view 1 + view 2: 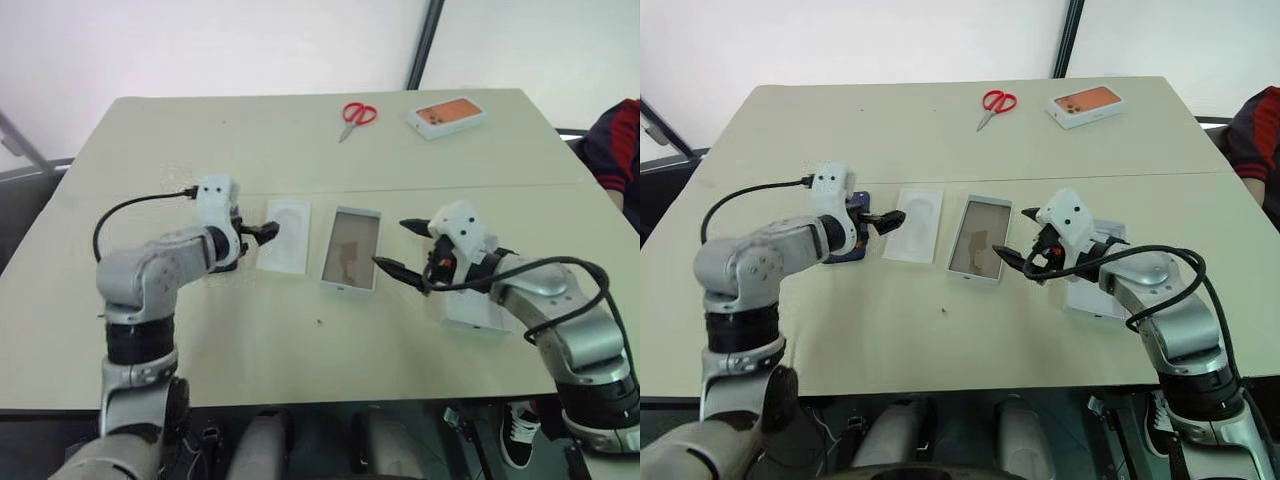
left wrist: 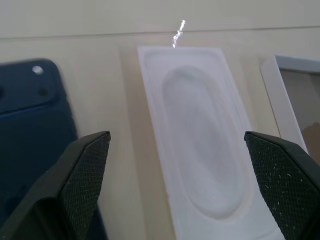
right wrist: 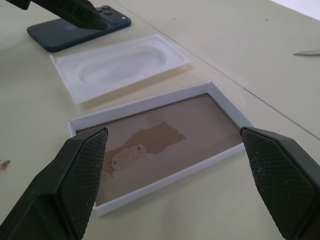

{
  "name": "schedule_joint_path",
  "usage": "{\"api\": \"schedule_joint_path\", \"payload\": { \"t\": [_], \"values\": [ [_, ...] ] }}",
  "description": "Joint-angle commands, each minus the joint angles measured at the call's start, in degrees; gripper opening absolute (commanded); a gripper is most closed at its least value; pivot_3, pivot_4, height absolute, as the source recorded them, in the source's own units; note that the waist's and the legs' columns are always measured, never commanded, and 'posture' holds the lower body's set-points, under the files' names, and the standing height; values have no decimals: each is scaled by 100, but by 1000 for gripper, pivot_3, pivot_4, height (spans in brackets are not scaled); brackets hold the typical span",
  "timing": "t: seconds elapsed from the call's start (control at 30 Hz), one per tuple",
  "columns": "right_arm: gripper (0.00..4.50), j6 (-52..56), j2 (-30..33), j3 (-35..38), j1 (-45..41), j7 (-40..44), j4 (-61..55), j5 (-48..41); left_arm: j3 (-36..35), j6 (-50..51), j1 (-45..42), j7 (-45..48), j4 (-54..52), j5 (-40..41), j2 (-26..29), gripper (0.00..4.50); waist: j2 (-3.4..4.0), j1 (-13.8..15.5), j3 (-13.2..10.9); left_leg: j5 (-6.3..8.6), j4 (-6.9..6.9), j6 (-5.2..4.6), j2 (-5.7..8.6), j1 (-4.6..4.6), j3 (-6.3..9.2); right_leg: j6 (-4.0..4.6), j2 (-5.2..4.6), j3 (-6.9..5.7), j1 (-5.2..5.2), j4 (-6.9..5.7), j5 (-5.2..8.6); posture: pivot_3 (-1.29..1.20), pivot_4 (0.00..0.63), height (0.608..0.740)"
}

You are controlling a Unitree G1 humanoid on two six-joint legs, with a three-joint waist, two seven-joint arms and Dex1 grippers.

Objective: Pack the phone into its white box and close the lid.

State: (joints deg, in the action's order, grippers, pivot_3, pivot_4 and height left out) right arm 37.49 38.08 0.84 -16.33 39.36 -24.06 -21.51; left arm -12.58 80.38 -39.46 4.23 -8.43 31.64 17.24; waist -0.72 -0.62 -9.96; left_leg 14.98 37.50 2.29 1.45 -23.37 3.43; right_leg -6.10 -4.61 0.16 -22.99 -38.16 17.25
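The dark navy phone (image 3: 75, 32) lies flat at the left of the row, partly under my left gripper (image 1: 262, 232), which hangs open over the gap between the phone (image 2: 30, 130) and a white insert. The white box (image 1: 351, 248) sits open in the middle of the table, its brownish inside empty. Just to the right of the box, my right gripper (image 1: 395, 247) hovers open and points at it. The lid (image 1: 475, 312) rests on the table under my right forearm, mostly hidden.
A flat white insert (image 1: 285, 235) with an oval recess lies between the phone and the box. Red scissors (image 1: 357, 115) and a white box printed with an orange phone (image 1: 447, 115) sit at the far side. A person's sleeve (image 1: 620, 150) shows at the right edge.
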Motion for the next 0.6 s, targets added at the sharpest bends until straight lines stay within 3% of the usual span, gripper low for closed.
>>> {"api": "schedule_joint_path", "payload": {
  "t": [0.03, 0.33, 0.43, 0.6],
  "values": [
    [4439, 46, 76, 161, 38, -44, -356, -67, -47, 668, -393, 54, 423, -32, -56, 4500, 0, -17, 0, 0, -1, 0, 1, 0, 0, 0, 0, 0, 0, -1, 0, 0, 150, 740],
    [4439, 52, 172, 208, 29, -43, -450, -54, -75, 1034, -661, -12, 866, -452, -266, 4500, 0, -3, 0, -5, -5, 9, -2, 3, -1, 0, 0, 3, -4, -4, 0, 0, 150, 740],
    [4500, 4, 172, 165, 59, -40, -429, -7, -200, 952, -649, -15, 866, -569, -375, 3649, 0, -1, 0, -7, -5, 12, -2, 3, 0, 0, -1, 3, -3, -5, 0, 0, 150, 740],
    [4500, -17, 151, 124, 32, -40, -382, 12, -606, 865, -679, -22, 913, -698, -577, 1120, -1, 2, 0, -7, -4, 13, -2, 1, -1, 0, -3, 3, -4, -5, 0, 0, 150, 740]
  ]
}}
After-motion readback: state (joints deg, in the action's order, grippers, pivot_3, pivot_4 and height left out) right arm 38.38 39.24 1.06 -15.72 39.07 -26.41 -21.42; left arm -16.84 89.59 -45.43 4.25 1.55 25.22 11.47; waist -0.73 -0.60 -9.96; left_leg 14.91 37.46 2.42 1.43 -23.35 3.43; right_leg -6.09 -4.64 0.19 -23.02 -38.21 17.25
